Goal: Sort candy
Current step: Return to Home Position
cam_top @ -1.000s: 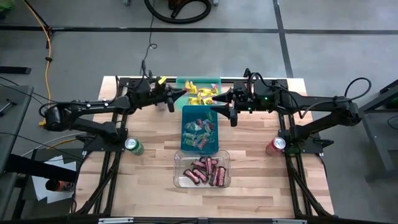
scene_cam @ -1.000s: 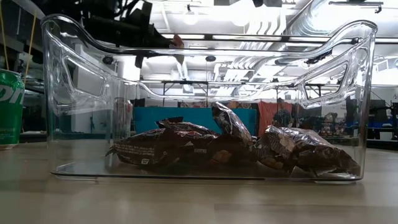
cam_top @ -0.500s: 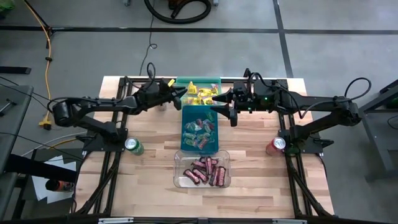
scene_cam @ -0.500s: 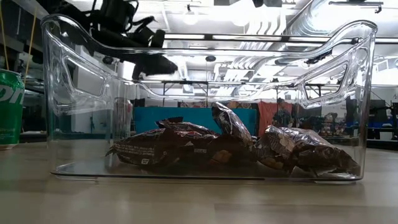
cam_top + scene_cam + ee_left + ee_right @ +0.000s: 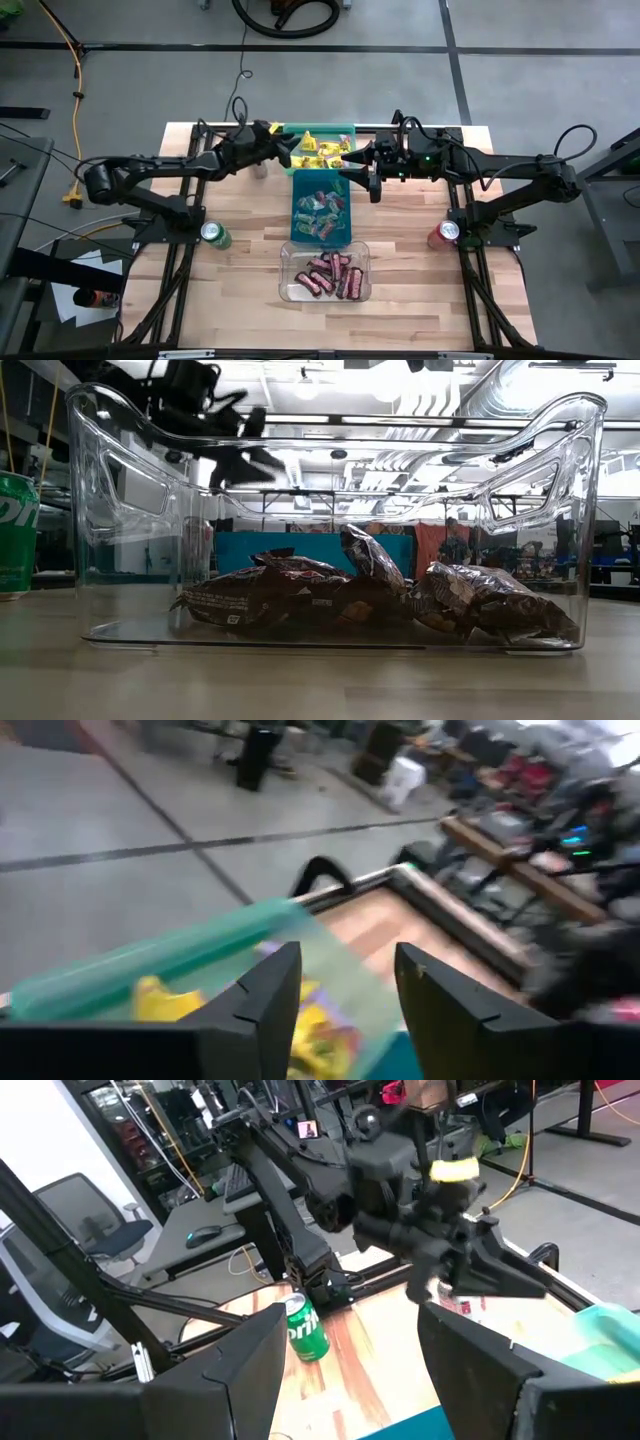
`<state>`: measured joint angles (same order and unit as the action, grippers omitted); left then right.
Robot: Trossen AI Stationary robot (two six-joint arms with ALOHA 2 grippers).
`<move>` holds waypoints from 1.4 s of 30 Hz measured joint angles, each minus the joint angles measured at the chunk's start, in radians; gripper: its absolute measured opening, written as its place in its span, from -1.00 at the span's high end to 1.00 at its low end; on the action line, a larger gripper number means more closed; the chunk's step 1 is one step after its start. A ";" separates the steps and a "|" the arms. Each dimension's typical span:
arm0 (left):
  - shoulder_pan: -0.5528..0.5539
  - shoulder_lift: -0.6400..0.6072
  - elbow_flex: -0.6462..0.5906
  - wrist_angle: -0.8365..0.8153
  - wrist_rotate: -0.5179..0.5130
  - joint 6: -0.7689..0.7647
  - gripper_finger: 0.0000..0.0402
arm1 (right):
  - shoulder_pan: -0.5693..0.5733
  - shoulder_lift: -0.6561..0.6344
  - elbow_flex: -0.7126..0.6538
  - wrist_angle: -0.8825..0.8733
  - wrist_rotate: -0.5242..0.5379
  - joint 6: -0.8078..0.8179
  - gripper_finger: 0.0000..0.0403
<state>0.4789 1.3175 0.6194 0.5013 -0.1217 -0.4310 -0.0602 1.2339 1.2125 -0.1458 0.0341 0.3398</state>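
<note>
The sorting is judged to be finished, or all but finished. From the green can (image 5: 213,234) on the left across to the red can (image 5: 443,233) on the right, no loose sweet can be made out on the counter (image 5: 250,290), and all the candy that shows is held in three bins lined up down the middle. The yellow packets (image 5: 320,152) are gathered in the pale green-blue bin (image 5: 320,127) at the far end, the mixed packets (image 5: 320,208) in the deep teal bin (image 5: 294,200) next to it, and the brown bars (image 5: 330,273) in the clear bin (image 5: 284,270) nearest the front edge. What seems left is only for the arms to be drawn back to rest. The left pincer (image 5: 347,960) is held out over the left rim of the pale bin, its fingers parted and nothing gripped between them. The right pincer (image 5: 350,1312) is stretched in from the opposite side, near the corner where the pale and teal bins meet, its fingers likewise spread apart and empty.
</note>
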 joint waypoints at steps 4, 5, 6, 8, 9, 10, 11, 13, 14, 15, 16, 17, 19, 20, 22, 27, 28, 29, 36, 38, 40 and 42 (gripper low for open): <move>-0.001 -0.074 0.040 -0.048 0.169 -0.014 0.17 | -0.004 0.000 0.000 0.000 0.001 -0.007 -0.10; -0.001 -0.096 0.047 -0.049 0.222 -0.020 0.17 | -0.006 0.000 0.000 0.000 0.001 -0.007 -0.10; -0.002 -0.121 0.054 -0.047 0.269 -0.034 0.17 | -0.008 0.000 0.000 0.000 0.000 -0.008 -0.10; -0.011 -0.172 0.058 -0.036 0.338 -0.053 0.18 | -0.013 0.000 0.000 0.000 0.001 -0.017 -0.10; -0.018 -0.200 0.058 -0.030 0.359 -0.055 0.19 | -0.016 0.000 0.000 0.000 0.001 -0.025 -0.10; -0.028 -0.229 0.058 -0.031 0.371 -0.054 0.21 | -0.019 0.000 0.000 0.000 0.001 -0.028 -0.10; -0.038 -0.260 0.058 -0.031 0.376 -0.050 0.24 | -0.022 0.000 0.000 0.001 0.001 -0.029 -0.10; -0.065 -0.321 0.058 -0.026 0.378 -0.039 0.29 | -0.028 0.000 0.000 0.005 0.001 -0.027 -0.10; -0.079 -0.349 0.058 -0.026 0.378 -0.039 0.32 | -0.030 0.000 0.000 0.011 0.001 -0.027 -0.10; -0.095 -0.376 0.058 -0.025 0.379 -0.039 0.35 | -0.031 0.000 0.000 0.019 0.001 -0.027 -0.10; -0.112 -0.401 0.058 -0.025 0.378 -0.036 0.38 | -0.032 0.000 0.000 0.028 0.001 -0.027 -0.10; -0.132 -0.424 0.058 -0.024 0.377 -0.028 0.40 | -0.032 0.000 0.000 0.037 0.001 -0.027 -0.10; -0.173 -0.462 0.058 -0.023 0.365 -0.011 0.45 | -0.032 0.000 0.000 0.057 0.001 -0.031 -0.10; -0.194 -0.475 0.058 -0.023 0.354 -0.003 0.48 | -0.032 0.000 0.000 0.066 0.001 -0.033 -0.10; -0.240 -0.493 0.058 -0.023 0.321 0.017 0.53 | -0.032 0.000 0.000 0.074 0.001 -0.034 -0.10; -0.343 -0.501 0.057 0.002 0.288 0.065 0.66 | -0.031 0.000 0.000 0.084 0.001 -0.029 -0.10; -0.361 -0.499 0.057 0.018 0.288 0.074 0.69 | -0.031 0.000 0.000 0.084 0.001 -0.027 -0.10; -0.378 -0.498 0.058 0.030 0.288 0.082 0.73 | -0.031 0.000 0.000 0.083 0.001 -0.027 -0.10; -0.452 -0.521 0.057 0.050 0.297 0.148 0.98 | -0.031 0.000 0.000 0.105 0.001 -0.026 -0.10; -0.456 -0.541 0.057 0.046 0.304 0.160 0.98 | -0.031 0.000 0.000 0.114 0.001 -0.026 -0.10; -0.454 -0.563 0.057 0.046 0.306 0.180 0.99 | -0.031 0.000 0.000 0.120 0.001 -0.026 -0.10; -0.453 -0.588 0.057 0.045 0.309 0.204 1.00 | -0.031 0.000 0.000 0.119 0.000 -0.026 -0.10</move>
<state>0.0257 0.7295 0.6765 0.5459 0.1869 -0.2270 -0.0910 1.2343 1.2125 -0.0264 0.0345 0.3134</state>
